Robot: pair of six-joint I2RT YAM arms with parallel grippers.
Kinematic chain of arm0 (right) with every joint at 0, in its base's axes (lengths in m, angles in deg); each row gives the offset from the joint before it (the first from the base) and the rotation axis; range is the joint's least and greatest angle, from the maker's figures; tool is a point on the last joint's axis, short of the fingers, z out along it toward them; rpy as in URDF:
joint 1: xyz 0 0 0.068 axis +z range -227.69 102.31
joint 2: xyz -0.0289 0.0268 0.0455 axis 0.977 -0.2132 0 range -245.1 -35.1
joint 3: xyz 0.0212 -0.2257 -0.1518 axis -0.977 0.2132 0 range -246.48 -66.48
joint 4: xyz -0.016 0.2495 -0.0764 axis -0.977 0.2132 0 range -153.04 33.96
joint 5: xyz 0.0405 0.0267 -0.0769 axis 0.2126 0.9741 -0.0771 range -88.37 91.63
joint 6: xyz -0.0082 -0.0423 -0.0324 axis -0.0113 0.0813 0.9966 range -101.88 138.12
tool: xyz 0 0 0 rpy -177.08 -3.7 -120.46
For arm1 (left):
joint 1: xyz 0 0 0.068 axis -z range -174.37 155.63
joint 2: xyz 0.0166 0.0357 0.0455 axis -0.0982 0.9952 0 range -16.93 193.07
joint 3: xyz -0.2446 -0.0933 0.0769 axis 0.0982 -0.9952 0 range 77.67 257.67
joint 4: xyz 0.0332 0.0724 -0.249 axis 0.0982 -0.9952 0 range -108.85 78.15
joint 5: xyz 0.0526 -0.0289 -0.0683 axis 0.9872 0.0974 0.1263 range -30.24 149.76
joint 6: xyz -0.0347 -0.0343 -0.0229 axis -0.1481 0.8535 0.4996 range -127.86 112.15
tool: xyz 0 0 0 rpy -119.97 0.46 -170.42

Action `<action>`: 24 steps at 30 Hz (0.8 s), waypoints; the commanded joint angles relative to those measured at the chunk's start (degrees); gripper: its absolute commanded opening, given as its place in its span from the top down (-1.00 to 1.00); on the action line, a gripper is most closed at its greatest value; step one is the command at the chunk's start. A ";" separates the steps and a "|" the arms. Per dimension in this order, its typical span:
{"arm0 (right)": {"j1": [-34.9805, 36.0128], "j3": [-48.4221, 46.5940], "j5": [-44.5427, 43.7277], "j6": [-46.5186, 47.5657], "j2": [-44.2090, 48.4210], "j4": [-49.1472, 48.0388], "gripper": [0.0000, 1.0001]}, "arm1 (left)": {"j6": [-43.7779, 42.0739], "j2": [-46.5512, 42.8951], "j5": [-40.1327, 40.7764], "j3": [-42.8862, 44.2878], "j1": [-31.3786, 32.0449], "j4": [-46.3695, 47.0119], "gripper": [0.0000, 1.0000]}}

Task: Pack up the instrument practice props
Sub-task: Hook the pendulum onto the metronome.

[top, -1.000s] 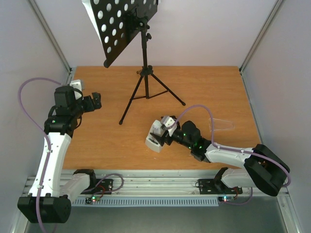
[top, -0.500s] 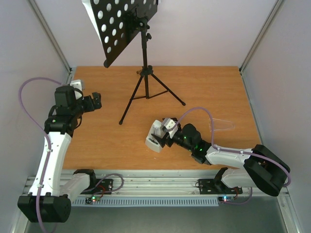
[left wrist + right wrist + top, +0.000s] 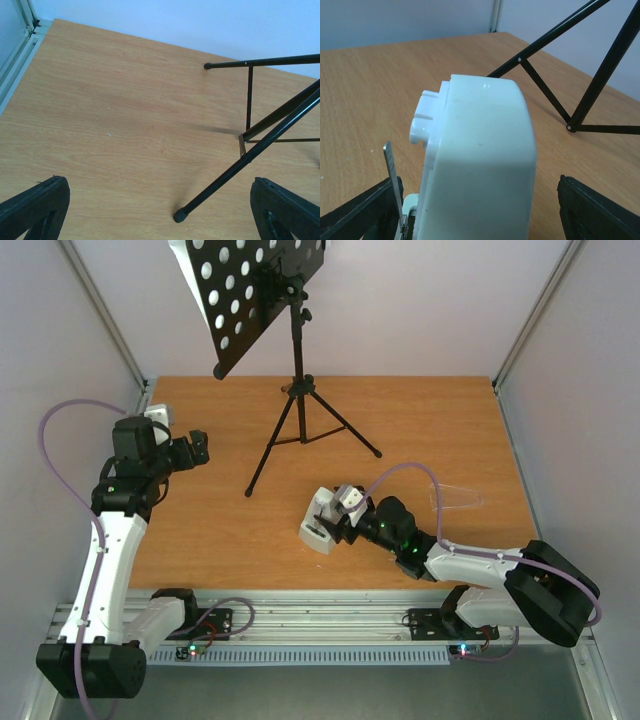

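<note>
The black music stand (image 3: 297, 360) stands at the back of the table, its round-holed desk (image 3: 255, 295) tilted, and a white sheet edge (image 3: 186, 270) shows past the desk's left side. A small white metronome (image 3: 318, 520) sits at the near centre. My right gripper (image 3: 337, 523) reaches around it from the right. In the right wrist view the metronome (image 3: 480, 160) fills the space between the fingers (image 3: 597, 210), with a gap left on the right side. My left gripper (image 3: 196, 450) hovers open at the left, and a tripod foot (image 3: 180, 216) lies on the table well below and beyond its fingers (image 3: 35, 207).
A clear plastic piece (image 3: 455, 496) lies on the table right of the metronome, beside the right arm's cable. The tripod legs (image 3: 310, 435) spread over the middle back. Enclosure walls and metal posts (image 3: 110, 320) close in the sides.
My right gripper has stayed almost in place at the metronome, and its jaws have narrowed a little. The left arm and the stand have not moved.
</note>
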 commanded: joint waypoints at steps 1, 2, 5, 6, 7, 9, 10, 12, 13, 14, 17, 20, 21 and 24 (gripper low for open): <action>0.36 0.56 -1.23 0.67 1.36 -2.25 -0.68 | 0.09 0.22 -0.35 0.48 0.14 1.63 -0.99; 0.27 0.65 -1.33 0.67 1.38 -2.21 -0.67 | 0.09 0.25 -0.34 0.50 0.14 1.62 -0.99; 0.32 0.60 -1.40 0.76 1.50 -1.92 -0.63 | 0.09 0.29 -0.37 0.48 0.14 1.63 -0.99; 0.31 0.59 -1.44 0.76 1.39 -1.93 -0.62 | 0.09 0.30 -0.35 0.50 0.14 1.66 -0.99; 0.32 0.51 -1.42 0.70 1.37 -1.83 -0.61 | 0.09 0.31 -0.42 0.46 0.14 1.63 -0.99; 0.34 0.50 -1.44 0.60 1.37 -1.88 -0.59 | 0.09 0.35 -0.46 0.51 0.14 1.66 -0.99; 0.37 0.50 -1.44 0.52 1.37 -1.84 -0.57 | 0.09 0.35 -0.44 0.51 0.14 1.61 -0.99; 0.33 0.41 -1.44 0.33 1.37 -1.84 -0.55 | 0.09 0.35 -0.44 0.50 0.14 1.57 -0.99; 0.31 0.41 -1.44 0.25 1.25 -1.89 -0.53 | 0.09 0.37 -0.50 0.51 0.14 1.62 -0.99; 0.38 0.41 -1.39 0.16 1.28 -1.89 -0.51 | 0.14 0.36 -0.56 0.51 0.12 1.70 -0.99; 0.37 0.41 -1.33 -0.07 1.07 -1.95 -0.47 | 0.22 0.44 -0.81 0.51 0.14 1.63 -0.99; 0.32 0.41 -1.26 -0.29 0.92 -2.12 -0.43 | 0.27 0.44 -0.89 0.51 0.14 1.62 -0.99; 0.34 0.48 -1.21 -0.35 0.93 -2.16 -0.43 | 0.27 0.46 -0.95 0.47 0.14 1.62 -0.99; 0.36 0.65 -0.80 -0.66 0.93 -2.48 -0.42 | 0.27 0.45 -0.92 0.50 0.14 1.63 -0.99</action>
